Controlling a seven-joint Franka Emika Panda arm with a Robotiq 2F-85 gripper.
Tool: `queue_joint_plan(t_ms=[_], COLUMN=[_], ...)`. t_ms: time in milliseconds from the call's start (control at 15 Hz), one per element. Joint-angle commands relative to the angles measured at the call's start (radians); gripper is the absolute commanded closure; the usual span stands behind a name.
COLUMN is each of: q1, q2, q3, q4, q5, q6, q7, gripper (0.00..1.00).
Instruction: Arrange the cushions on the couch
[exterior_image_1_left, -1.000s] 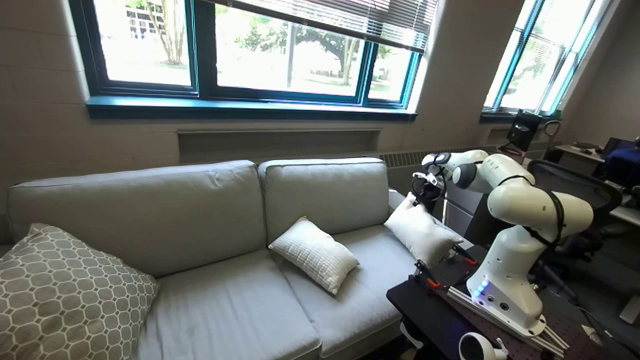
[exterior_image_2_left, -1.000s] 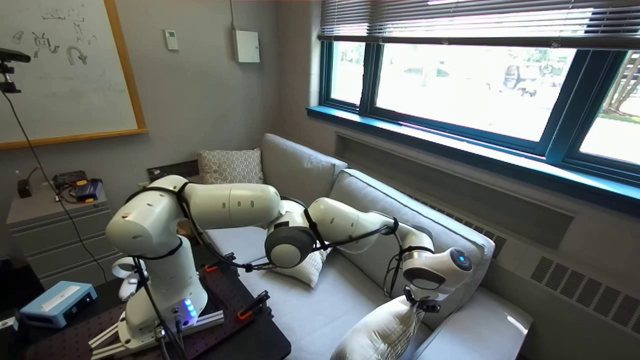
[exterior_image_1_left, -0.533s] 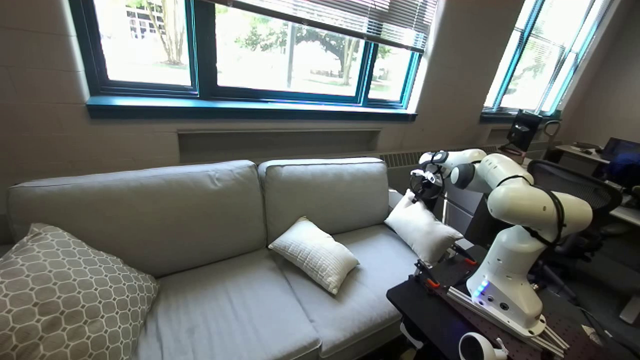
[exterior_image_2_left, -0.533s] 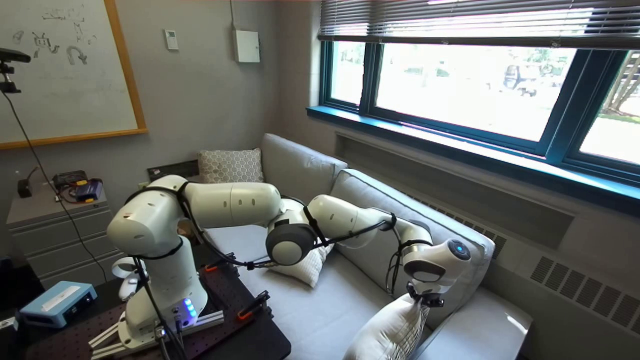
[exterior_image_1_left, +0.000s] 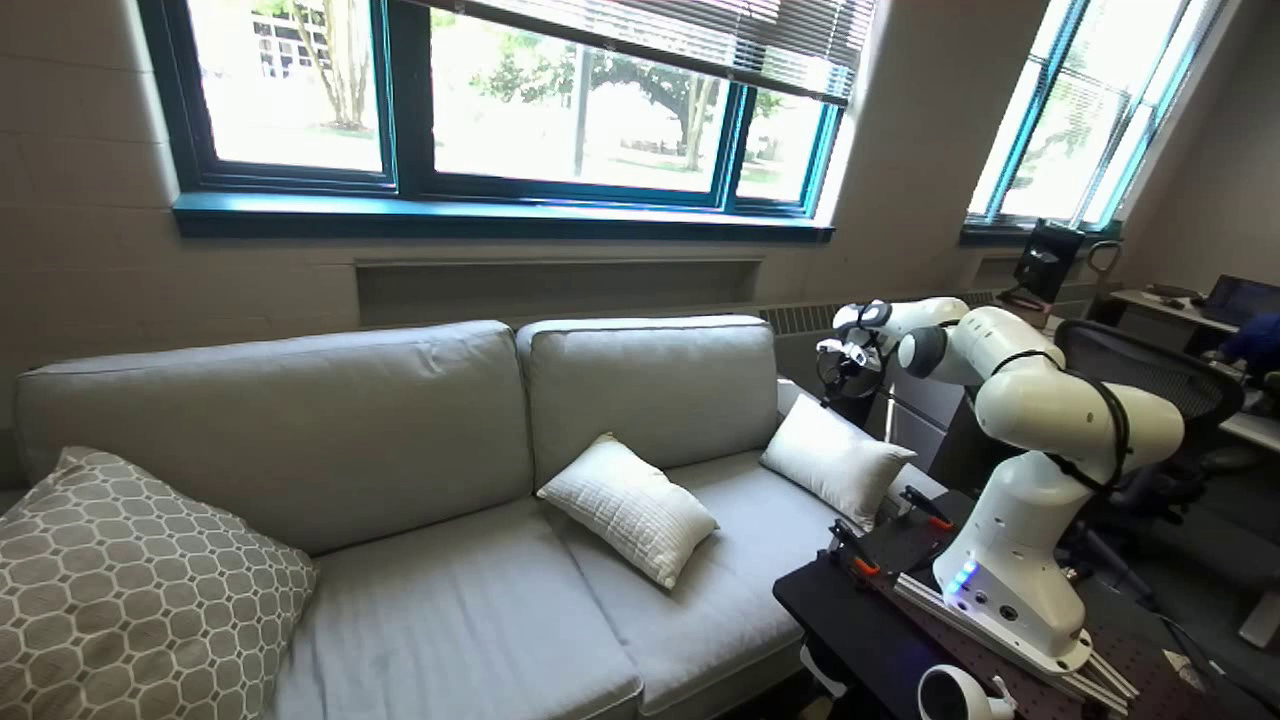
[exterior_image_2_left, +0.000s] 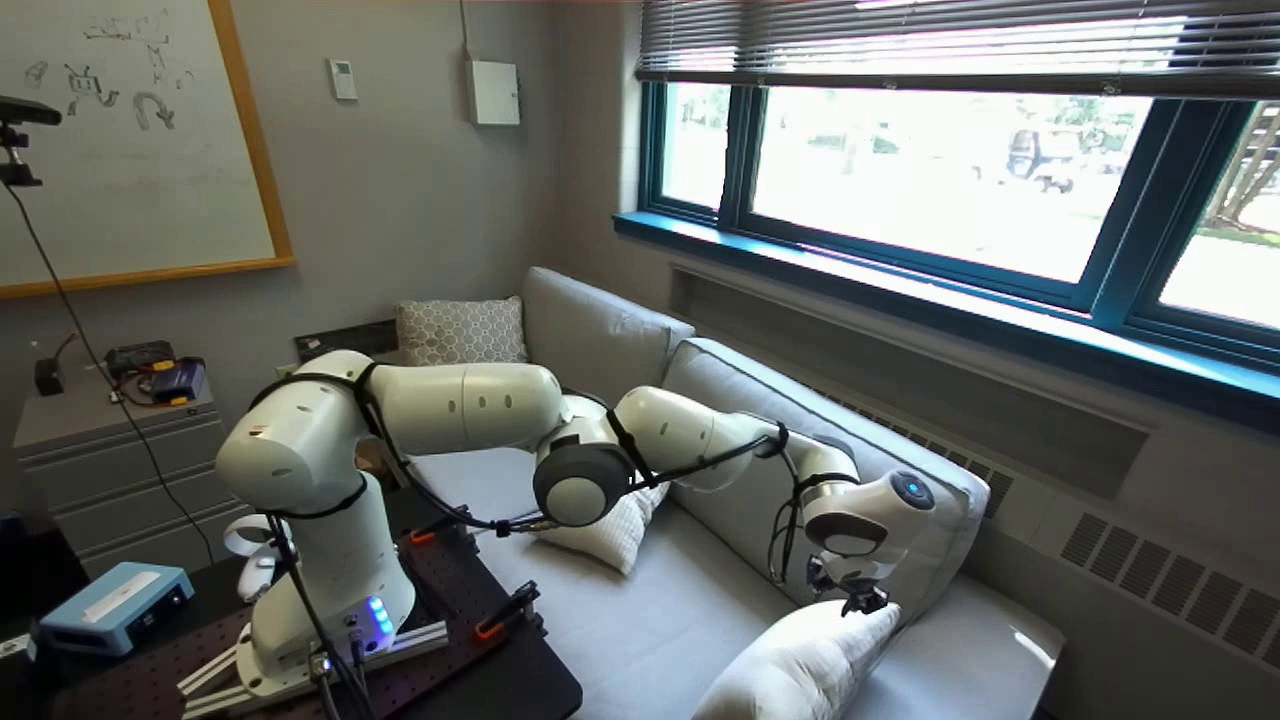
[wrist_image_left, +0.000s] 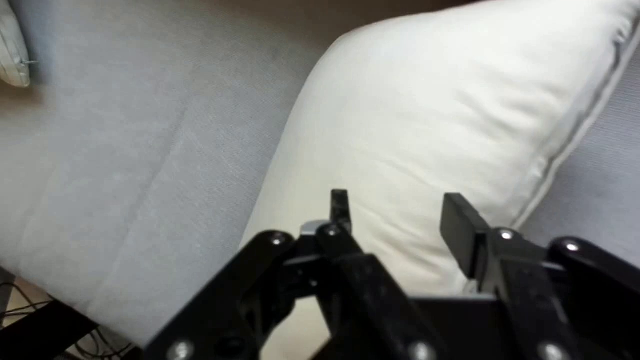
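Observation:
The couch (exterior_image_1_left: 430, 590), light grey with two back cushions, shows in both exterior views. One white cushion (exterior_image_1_left: 630, 510) lies slanted near the seam of its seat; the arm partly covers this cushion (exterior_image_2_left: 615, 535) in an exterior view. Another white cushion (exterior_image_1_left: 840, 462) leans by the armrest close to the robot's table. My gripper (wrist_image_left: 397, 205) is open just over that cushion (wrist_image_left: 400, 115), its fingers apart with nothing pinched between them. In an exterior view the gripper (exterior_image_2_left: 850, 592) hangs at the cushion's upper corner; whether it touches the fabric I cannot tell.
A larger beige lattice pillow (exterior_image_1_left: 150, 590) sits at the couch's far end. The robot's black table (exterior_image_1_left: 830, 610), with orange-tipped clamps (exterior_image_1_left: 855, 550), stands close to the couch front. The couch armrest (exterior_image_2_left: 960, 650) lies beyond the gripper, and a window sill runs behind.
My gripper has let go of the white cushion by the armrest, its fingers spreading. That cushion has dropped and settled lower on the couch. The arm has shifted slightly.

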Motion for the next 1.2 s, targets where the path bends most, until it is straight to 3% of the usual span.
queue_joint_plan(t_ms=[0,133,200,600,667,1133], q1=[0.010,0.007,0.003,-0.044,-0.021,-0.044], q2=[0.000,0.000,0.000,-0.003,-0.003,-0.004], q3=[-0.015,-0.012,-0.009,0.003,0.001,0.002], q4=[0.026,0.027,0.030,0.055,0.031,0.041], q5=[-0.027,-0.025,-0.023,-0.020,-0.020,-0.021], q6=[-0.005,0.012,0.023,0.100,0.088,0.100], q7=[0.025,0.011,0.002,-0.085,-0.036,-0.068], gripper=[0.16,0.01,0.00,0.00,0.00,0.00])
